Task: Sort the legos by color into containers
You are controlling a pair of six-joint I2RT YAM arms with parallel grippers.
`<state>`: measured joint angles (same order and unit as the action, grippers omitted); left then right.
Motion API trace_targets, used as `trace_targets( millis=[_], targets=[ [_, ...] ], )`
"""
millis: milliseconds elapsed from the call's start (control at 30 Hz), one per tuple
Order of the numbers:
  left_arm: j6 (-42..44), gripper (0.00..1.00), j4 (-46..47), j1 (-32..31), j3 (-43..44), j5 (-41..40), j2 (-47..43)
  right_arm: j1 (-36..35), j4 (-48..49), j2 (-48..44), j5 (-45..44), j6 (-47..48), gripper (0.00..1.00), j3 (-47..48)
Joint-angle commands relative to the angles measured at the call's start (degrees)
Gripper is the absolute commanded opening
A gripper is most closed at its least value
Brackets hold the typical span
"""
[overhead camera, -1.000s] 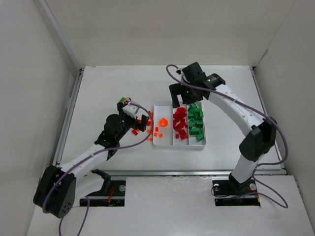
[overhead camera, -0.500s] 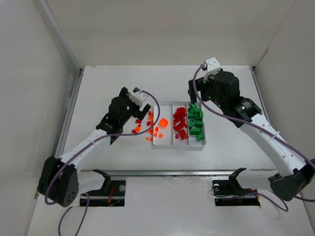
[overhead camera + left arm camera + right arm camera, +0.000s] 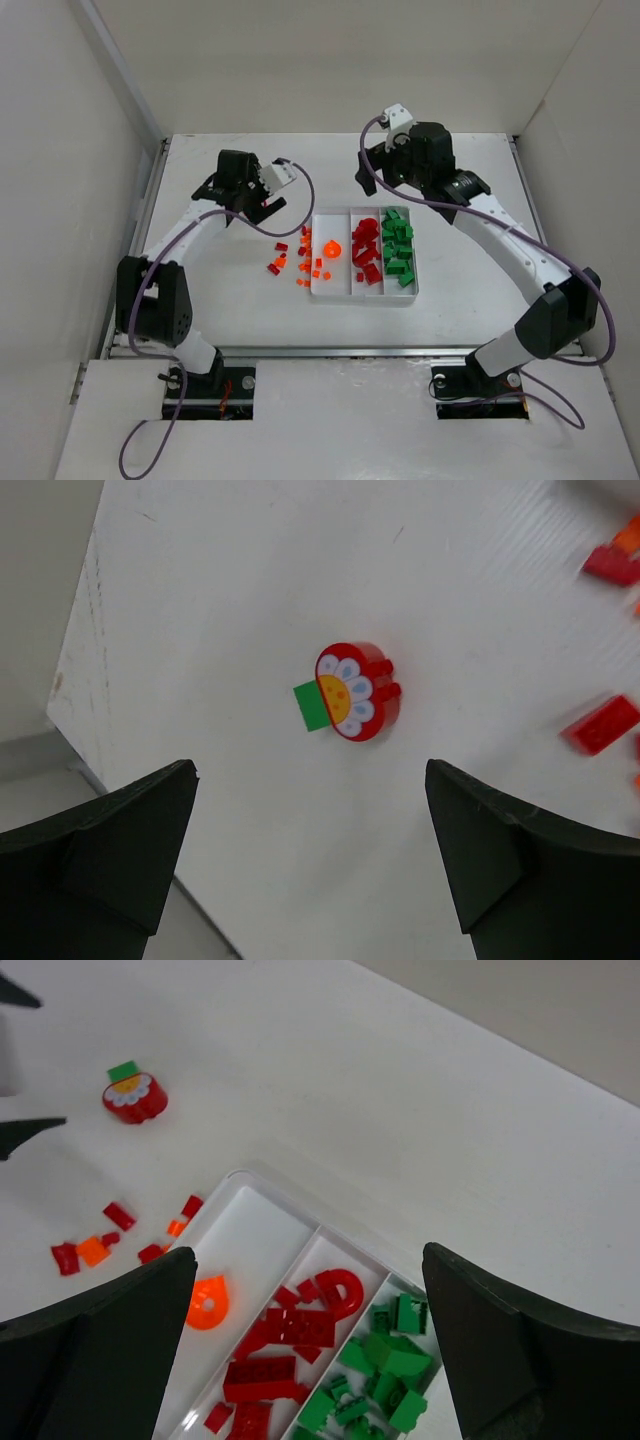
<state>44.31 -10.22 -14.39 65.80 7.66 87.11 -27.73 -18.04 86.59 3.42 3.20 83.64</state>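
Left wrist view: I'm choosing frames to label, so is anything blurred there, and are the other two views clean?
Left wrist: flower piece sharp, red bricks at the right edge smeared. Right wrist: tray contents crisp, near fingers dark and soft. Top: even light, no glare.

Loose legos [image 3: 274,266] lie just left of the tray [image 3: 327,280], with others inside it

The tray [image 3: 328,278] is being viewed from high overhead and, nearer, from the right wrist; the flower brick [image 3: 355,690] left of it is being shared with the close left wrist view.
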Motion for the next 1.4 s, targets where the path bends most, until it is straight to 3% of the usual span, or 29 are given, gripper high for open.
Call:
trace_targets(
  millis=[0, 67, 200, 333, 567, 767, 933, 1267, 1367],
  targets=[
    [25.8, 0.96, -9.8, 3.2, 6.3, 5.8, 5.4, -0.1, -1.7, -2.1, 7.4, -0.4, 1.0, 1.1],
    [34.5, 0.96, -15.6, 5.8, 10.1, 5.3, 10.3, -0.1, 1.1, -5.0, 8.6, -0.4, 1.0, -3.0],
    [55.6, 0.96, -16.7, 8.4, 15.2, 6.4, 16.7, -0.1, 4.4, -7.1, 9.4, -0.4, 1.0, -6.8],
    [65.1, 0.96, -19.2, 8.9, 19.2, 7.8, 21.5, -0.1, 3.8, -5.6, 8.9, 1.1, 1.0, -5.7],
    [71.0, 0.94, -27.0, 8.4, 29.7, 11.4, 31.0, 0.5, 3.1, 1.6, 10.6, 5.3, 1.0, 1.8],
    [75.1, 0.83, -37.2, 7.9, 33.2, 11.4, 35.5, 1.7, 0.4, 9.9, 14.3, 7.3, 1.0, 10.1],
    [76.5, 0.77, -40.0, 7.4, 35.4, 11.4, 37.3, 3.3, -0.4, 13.2, 17.4, 7.4, 1.0, 13.2],
    [77.1, 0.41, -41.3, 6.8, 38.6, 9.2, 40.2, 3.8, -0.9, 14.6, 16.9, 7.3, 1.0, 13.7],
    [75.1, 0.26, -41.3, 6.8, 37.4, 9.2, 40.2, 3.8, -0.9, 14.0, 16.9, 7.3, 1.0, 13.2]
  ],
)
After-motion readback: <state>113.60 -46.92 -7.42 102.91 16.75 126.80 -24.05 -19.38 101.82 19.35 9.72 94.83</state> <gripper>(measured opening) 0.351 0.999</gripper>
